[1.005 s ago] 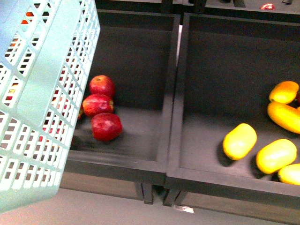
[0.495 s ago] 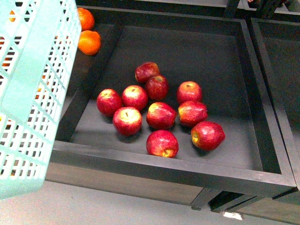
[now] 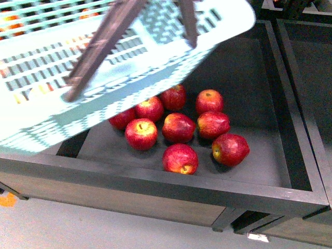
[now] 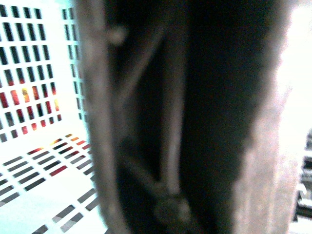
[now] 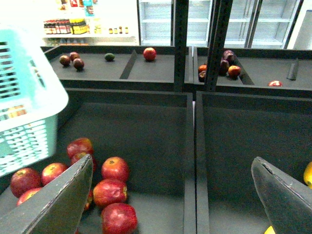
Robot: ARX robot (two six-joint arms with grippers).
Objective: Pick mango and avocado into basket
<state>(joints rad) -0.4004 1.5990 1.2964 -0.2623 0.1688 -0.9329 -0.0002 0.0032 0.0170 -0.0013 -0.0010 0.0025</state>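
basket [image 3: 52, 116] tilted, blurred, upper left above apples [image 3: 179, 127] | left end effector: cannot tell | right end effector [image 5: 171, 161]: spread, empty | risk: sway clips bin wall [image 3: 155, 182]

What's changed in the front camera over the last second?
The view stayed on the apple bin. The basket swept from the left edge across the top and is now tilted, with its handle showing and part of the bin hidden. The apples stayed put.
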